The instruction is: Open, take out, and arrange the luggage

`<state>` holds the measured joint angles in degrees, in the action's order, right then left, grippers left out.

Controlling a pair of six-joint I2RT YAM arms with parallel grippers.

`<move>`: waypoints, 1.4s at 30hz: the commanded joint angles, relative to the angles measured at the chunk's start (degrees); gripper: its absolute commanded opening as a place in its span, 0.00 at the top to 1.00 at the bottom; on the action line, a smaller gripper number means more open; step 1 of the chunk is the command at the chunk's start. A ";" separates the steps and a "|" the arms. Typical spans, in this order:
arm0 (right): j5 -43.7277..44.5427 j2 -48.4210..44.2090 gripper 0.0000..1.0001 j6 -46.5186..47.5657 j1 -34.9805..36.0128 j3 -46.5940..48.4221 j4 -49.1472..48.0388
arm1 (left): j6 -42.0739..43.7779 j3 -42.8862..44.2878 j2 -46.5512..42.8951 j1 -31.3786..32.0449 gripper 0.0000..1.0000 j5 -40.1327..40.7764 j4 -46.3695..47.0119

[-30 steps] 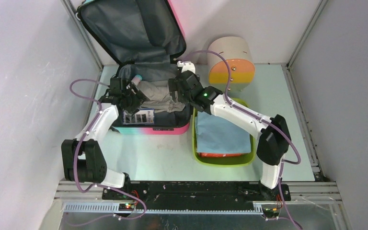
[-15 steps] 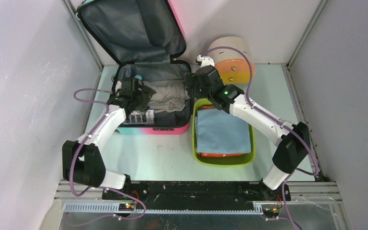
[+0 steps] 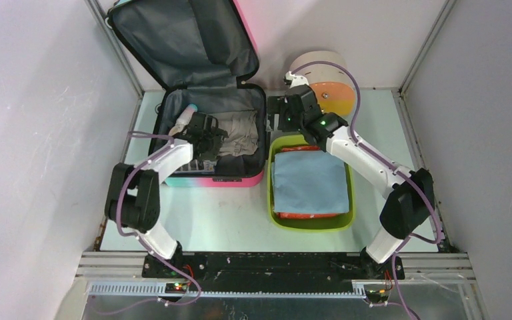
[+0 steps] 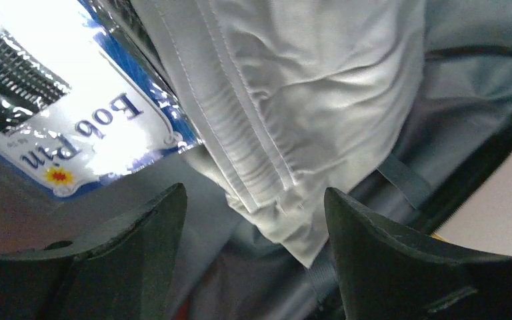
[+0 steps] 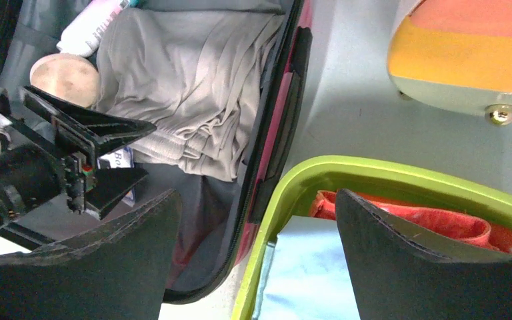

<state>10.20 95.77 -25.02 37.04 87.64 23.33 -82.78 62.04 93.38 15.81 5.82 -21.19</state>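
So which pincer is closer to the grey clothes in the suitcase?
Left. The left pincer hangs open right over the grey clothes inside the luggage. The right pincer, also open, is outside it, above the far end of the green tray.

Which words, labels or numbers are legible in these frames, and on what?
"Bob Pin": upside down on the shiny blue-edged packet inside the luggage.
"Bo": the same packet's corner, seen in the right wrist view.
The packet's dark printed blocks and the pink-white tube: too blurred to read.

Lab: white panel walls (image 3: pixel 33 100), aluminium frame (image 3: pixel 125 63)
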 commanded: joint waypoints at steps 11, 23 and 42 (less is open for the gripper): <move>-2.10 -0.74 0.13 -1.63 -2.39 -0.43 -2.51 | -4.81 2.66 9.73 2.76 0.22 0.29 6.19; -1.28 -2.41 0.13 -1.19 -1.73 -0.63 -1.21 | -4.79 3.58 6.17 2.95 0.99 1.93 9.15; 1.08 -8.37 0.13 -1.28 -0.27 -4.86 0.24 | -3.51 6.38 2.85 3.59 0.99 3.32 7.61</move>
<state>9.91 90.19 -26.50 36.91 83.11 24.08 -86.43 66.24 99.57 18.48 7.86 -18.76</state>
